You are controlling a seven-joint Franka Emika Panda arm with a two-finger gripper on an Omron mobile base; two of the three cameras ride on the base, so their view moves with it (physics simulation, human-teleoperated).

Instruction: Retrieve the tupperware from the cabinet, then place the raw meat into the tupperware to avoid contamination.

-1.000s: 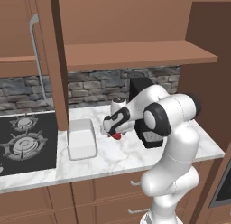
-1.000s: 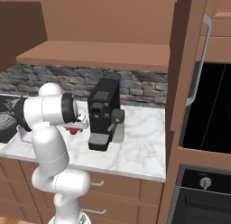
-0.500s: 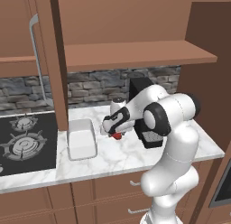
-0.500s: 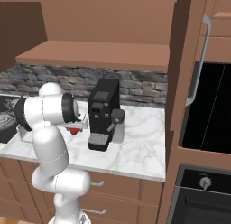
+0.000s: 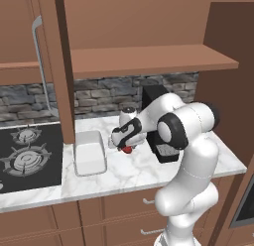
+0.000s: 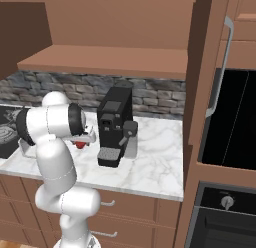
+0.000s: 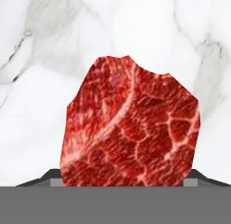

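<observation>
Raw meat (image 7: 131, 128) lies on the marble surface (image 5: 129, 173), right of the tupperware (image 5: 90, 153). Pincer (image 5: 125, 146) straddles it, grip state unclear. Judged soft, slippery, light: take across its thick middle.

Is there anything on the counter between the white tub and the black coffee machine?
Yes. In the left base view, the raw meat lies between the tupperware and the coffee machine, with the tool right over it.

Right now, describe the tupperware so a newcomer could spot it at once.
Start at the white marble counter. Just right of the black stove sits the tupperware, left of the gripper and raw meat. It is the lone pale, shallow rectangular tub.
</observation>
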